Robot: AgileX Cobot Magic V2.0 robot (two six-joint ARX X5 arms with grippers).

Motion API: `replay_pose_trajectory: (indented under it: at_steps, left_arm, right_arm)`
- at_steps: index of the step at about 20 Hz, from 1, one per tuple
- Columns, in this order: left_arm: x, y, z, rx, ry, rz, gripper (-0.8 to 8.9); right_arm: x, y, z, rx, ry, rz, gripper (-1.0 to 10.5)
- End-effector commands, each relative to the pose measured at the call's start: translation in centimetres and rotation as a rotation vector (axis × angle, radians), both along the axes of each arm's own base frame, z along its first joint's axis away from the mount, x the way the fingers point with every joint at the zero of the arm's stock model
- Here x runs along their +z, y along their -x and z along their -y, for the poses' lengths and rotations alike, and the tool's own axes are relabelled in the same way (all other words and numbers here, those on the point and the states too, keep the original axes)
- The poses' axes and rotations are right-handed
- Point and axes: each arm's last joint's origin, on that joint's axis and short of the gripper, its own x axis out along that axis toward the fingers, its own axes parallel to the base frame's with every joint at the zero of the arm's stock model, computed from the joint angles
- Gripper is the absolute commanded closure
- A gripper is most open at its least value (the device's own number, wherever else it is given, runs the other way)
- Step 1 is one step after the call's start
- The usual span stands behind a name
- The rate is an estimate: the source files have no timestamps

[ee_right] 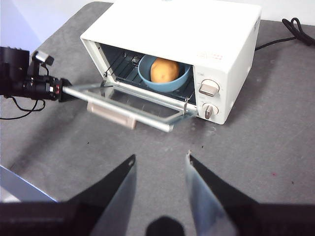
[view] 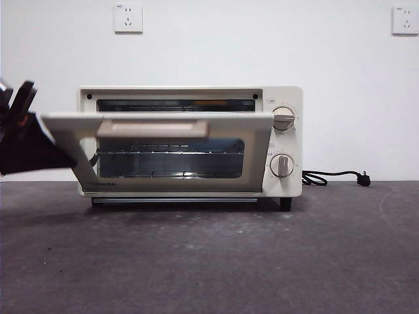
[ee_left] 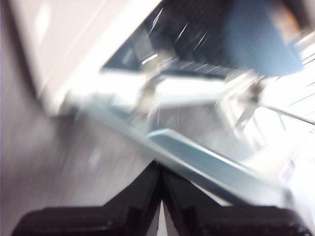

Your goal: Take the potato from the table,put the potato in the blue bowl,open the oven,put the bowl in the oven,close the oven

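Step in hand: closing the oven; this looks like the last step, with the bowl already inside.
Potato: sits in the blue bowl, which rests on the wire rack inside the oven, toward the knob side of the cavity.
Oven door: partway up, its top edge and beige handle tilted out toward the front camera; from the right wrist view it hangs near level, hinged at the bottom.
Left claw: at the door's far corner, away from the knobs, jaws pressed together. It seems to touch the door's edge rather than pinch it, probably so that it can push the door up; the left wrist view is blurred, so the exact contact is unclear.
Right claw: jaws spread and holding nothing, hovering well back over the worktop, clear of the door's swing; it appears to be waiting.
What the next move calls for: a steady push until the door meets the oven frame, without nudging the oven backward.
Worktop: dark grey, matte, faintly speckled; the oven stands on short black feet.
Room: plain white wall behind, with two white sockets high up; the black cord trails unplugged on the worktop beside the oven.
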Motion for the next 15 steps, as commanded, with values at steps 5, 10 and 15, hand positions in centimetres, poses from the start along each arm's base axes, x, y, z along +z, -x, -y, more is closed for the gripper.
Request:
replay_pose_trajectory:
  at_steps: [5, 10, 15]
  left_arm:
    - [1.7, -0.9, 0.1, 0.058, 0.065, 0.102, 8.21]
    - [2.4, -1.2, 0.0, 0.107, 0.047, 0.132, 8.21]
    - [3.7, -1.0, 0.0, 0.103, 0.048, 0.167, 8.21]
  right_arm:
    - [0.0, -0.1, 0.0, -0.005, -0.009, 0.0, 7.8]
    - [0.0, 0.0, 0.0, -0.005, -0.009, 0.0, 7.8]
    - [0.0, -0.2, -0.1, -0.005, -0.006, -0.004, 7.8]
